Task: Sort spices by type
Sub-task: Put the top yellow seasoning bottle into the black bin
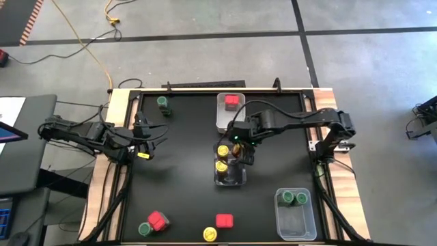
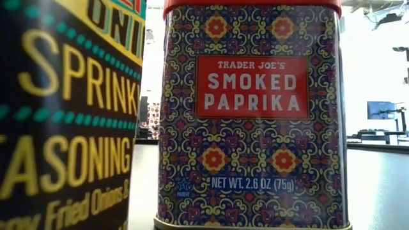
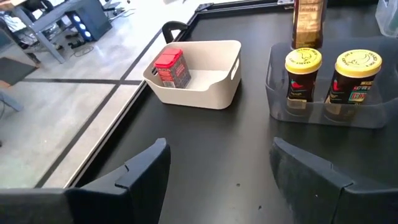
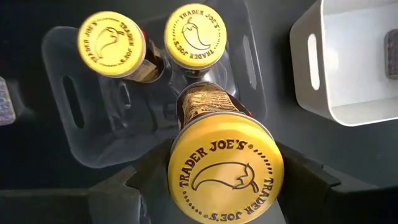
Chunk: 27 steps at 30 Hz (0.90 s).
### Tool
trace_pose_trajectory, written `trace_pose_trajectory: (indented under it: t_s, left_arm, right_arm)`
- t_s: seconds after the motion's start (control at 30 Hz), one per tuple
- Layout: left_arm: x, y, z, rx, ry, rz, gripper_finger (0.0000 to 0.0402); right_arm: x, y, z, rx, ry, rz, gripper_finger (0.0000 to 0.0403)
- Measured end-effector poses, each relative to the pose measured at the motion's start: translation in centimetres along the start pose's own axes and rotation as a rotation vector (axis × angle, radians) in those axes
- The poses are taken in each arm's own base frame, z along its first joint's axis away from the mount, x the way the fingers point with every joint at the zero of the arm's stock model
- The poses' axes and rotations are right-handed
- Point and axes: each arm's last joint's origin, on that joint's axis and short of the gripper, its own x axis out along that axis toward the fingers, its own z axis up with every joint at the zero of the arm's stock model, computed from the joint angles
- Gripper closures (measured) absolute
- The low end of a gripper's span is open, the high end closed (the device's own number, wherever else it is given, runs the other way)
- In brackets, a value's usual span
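You are about halfway through the sorting. Your right claw (image 4: 224,180) is clamped on a yellow-lidded jar (image 4: 225,170) and holds it just above the clear middle bin (image 1: 230,176), where two more yellow jars (image 1: 222,158) already stand. The white bin (image 1: 222,119) at the back holds one red tin (image 1: 232,101). The clear bin at the front right (image 1: 295,222) holds two green-lidded jars (image 1: 294,198). Still loose on the worktop (image 1: 184,171) are two red tins (image 1: 191,221), two green jars and one yellow jar near the front edge (image 1: 209,234). Your left claw (image 3: 217,180) waits at the left side with its fingers apart and empty.
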Motion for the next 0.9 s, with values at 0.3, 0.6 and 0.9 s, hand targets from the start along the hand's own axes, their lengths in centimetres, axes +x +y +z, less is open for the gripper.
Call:
trace_pose_trajectory:
  t_s: [0.3, 0.6, 0.9]
  left_arm:
    - [0.0, 0.0, 0.0, 0.000, 0.000, 0.000, 0.0140]
    - [0.0, 0.0, 0.0, 0.034, 0.000, 0.000, 0.0140]
    - [0.0, 0.0, 0.0, 0.053, 0.000, 0.000, 0.0140]
  right_arm:
    - [3.6, 0.4, 0.8, -0.003, 0.092, -0.018, 0.0150]
    - [6.5, 0.8, 1.4, 0.000, 0.143, -0.028, 0.0150]
    - [6.7, 0.8, 2.0, 0.017, 0.096, -0.016, 0.0149]
